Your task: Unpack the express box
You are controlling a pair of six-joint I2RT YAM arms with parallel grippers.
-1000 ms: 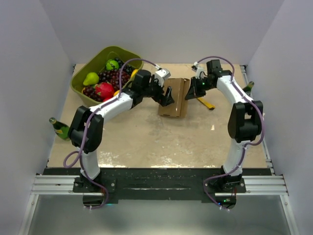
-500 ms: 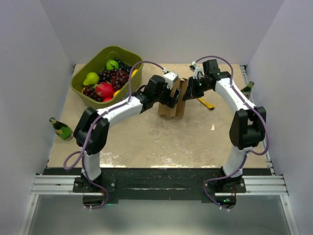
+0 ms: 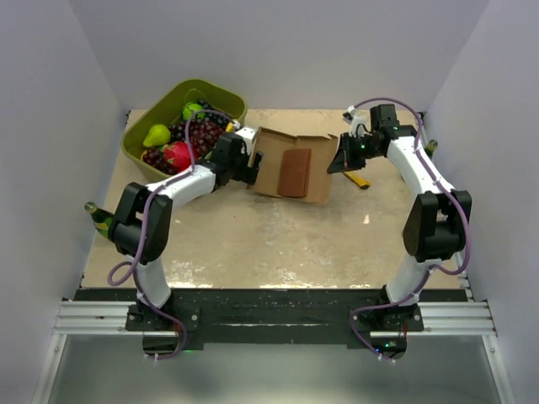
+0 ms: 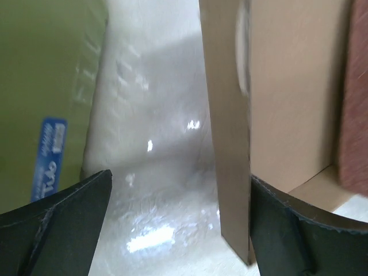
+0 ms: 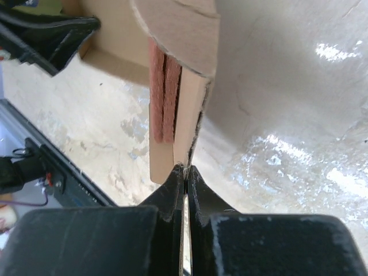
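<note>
Top external view: the express box (image 3: 271,168) lies opened at the back-centre of the desk (image 3: 253,236), with a reddish-brown pad (image 3: 295,172) inside. The left end effector (image 3: 254,160) is at the box's left edge. In the left wrist view it is released, jaws spread wide, a cardboard wall between them. The right end effector (image 3: 339,160) is clenched on the box's right flap edge. A green fruit tub (image 3: 152,111) stands near the box's left.

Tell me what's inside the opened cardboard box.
A flat reddish-brown pad lies inside the express box. Nothing else shows in it. Whatever is beneath the pad is covered and cannot be seen.
</note>
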